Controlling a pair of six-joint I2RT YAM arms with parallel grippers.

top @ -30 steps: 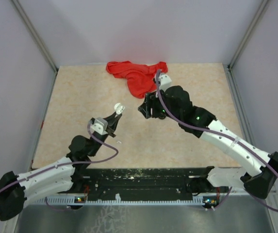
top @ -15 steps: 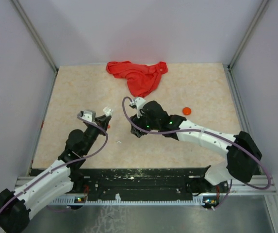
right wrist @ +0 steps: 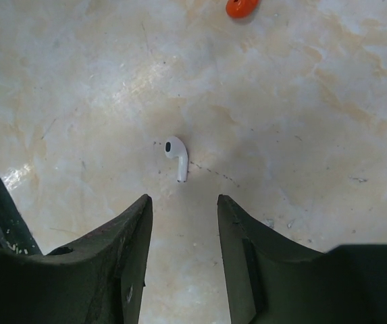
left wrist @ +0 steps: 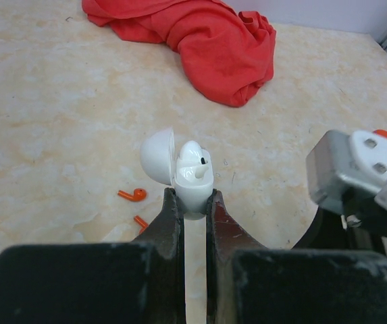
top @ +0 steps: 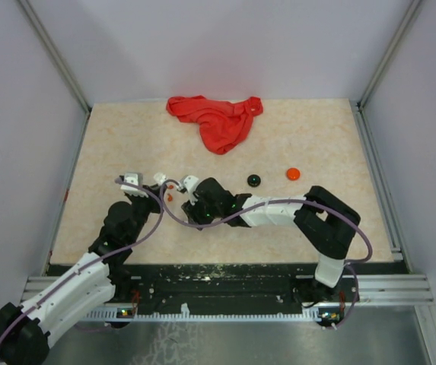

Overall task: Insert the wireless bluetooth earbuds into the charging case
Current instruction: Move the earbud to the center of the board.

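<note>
My left gripper [left wrist: 192, 196] is shut on the base of a white charging case [left wrist: 193, 185]. The case stands upright with its lid [left wrist: 157, 155] flipped open to the left, and one white earbud [left wrist: 194, 160] sits in it. A second white earbud [right wrist: 177, 155] lies on the table just ahead of my right gripper [right wrist: 183, 202], which hangs low and open with nothing between its fingers. In the top view the right gripper [top: 191, 216] is close to the right of the left gripper [top: 159, 179]. Two red earbuds [left wrist: 132, 195] lie below the held case.
A red cloth [top: 216, 122] lies bunched at the back of the table. A round black case [top: 254, 180] and a round orange case [top: 293, 173] sit right of the grippers. A small red-orange piece [right wrist: 242, 7] shows at the top edge of the right wrist view.
My right arm has swung from beside the red cloth down and leftward, ending low over the white earbud. My left gripper has drawn back to the left with the case still in it.
</note>
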